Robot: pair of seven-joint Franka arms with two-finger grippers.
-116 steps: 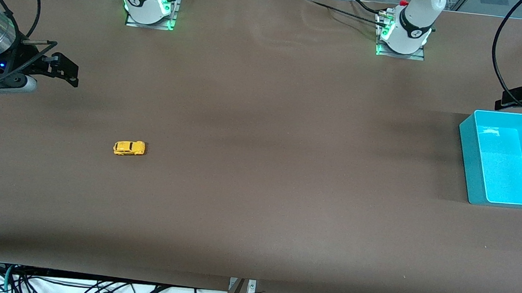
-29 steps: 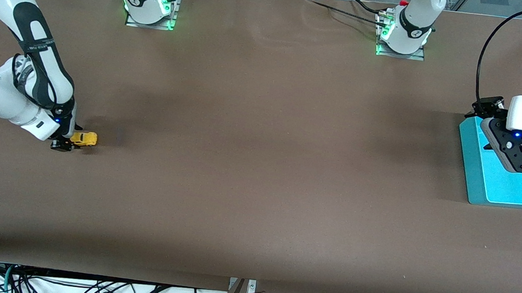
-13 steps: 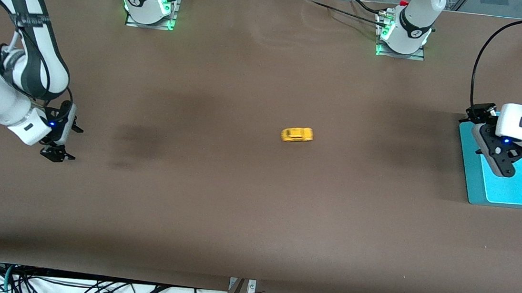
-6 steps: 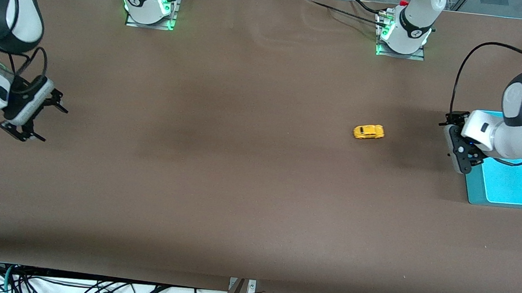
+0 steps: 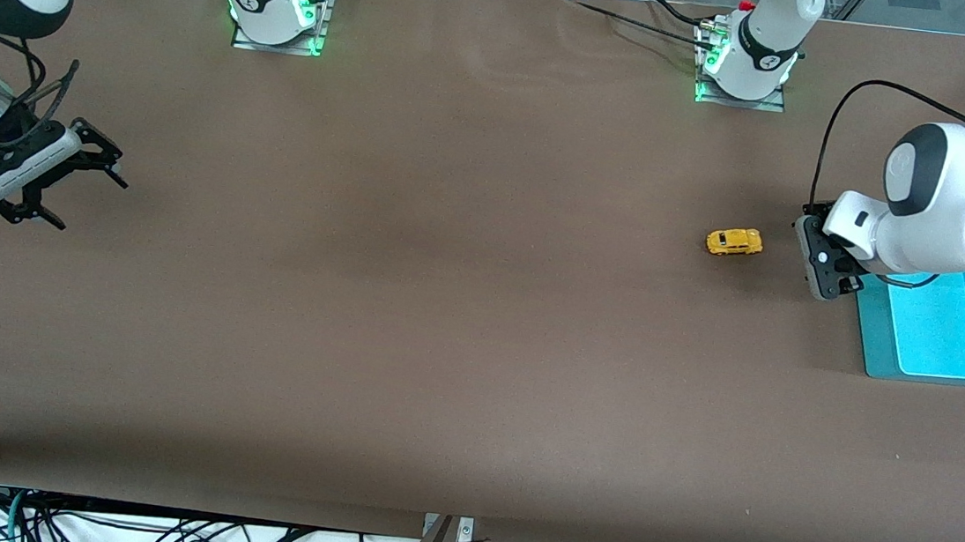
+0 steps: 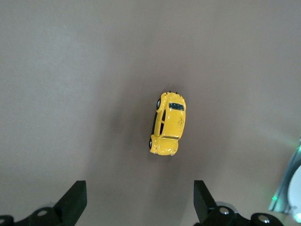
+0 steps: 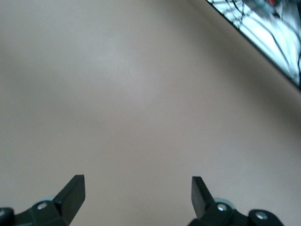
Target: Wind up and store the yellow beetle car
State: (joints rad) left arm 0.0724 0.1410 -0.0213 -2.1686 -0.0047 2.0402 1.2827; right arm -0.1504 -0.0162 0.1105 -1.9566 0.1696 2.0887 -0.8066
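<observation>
Jaws spread wide and empty, the left gripper [image 5: 813, 260] is hanging low between the small rounded yellow beetle car [image 5: 734, 241] on the brown surface [image 5: 440, 347] and the turquoise plastic bin [image 5: 954, 334], seemingly lining up a pickup, while the right gripper [image 5: 70, 183], likewise agape and empty, is waiting at its own end.

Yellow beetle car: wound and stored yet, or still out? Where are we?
Winding looks done: the yellow beetle car stands free on the table at the left arm's end, beside the turquoise bin. In hand: the left gripper, open, is low between car and bin, facing the car. Left: grasping it and putting it in the bin. The right gripper waits open at its own end.
</observation>
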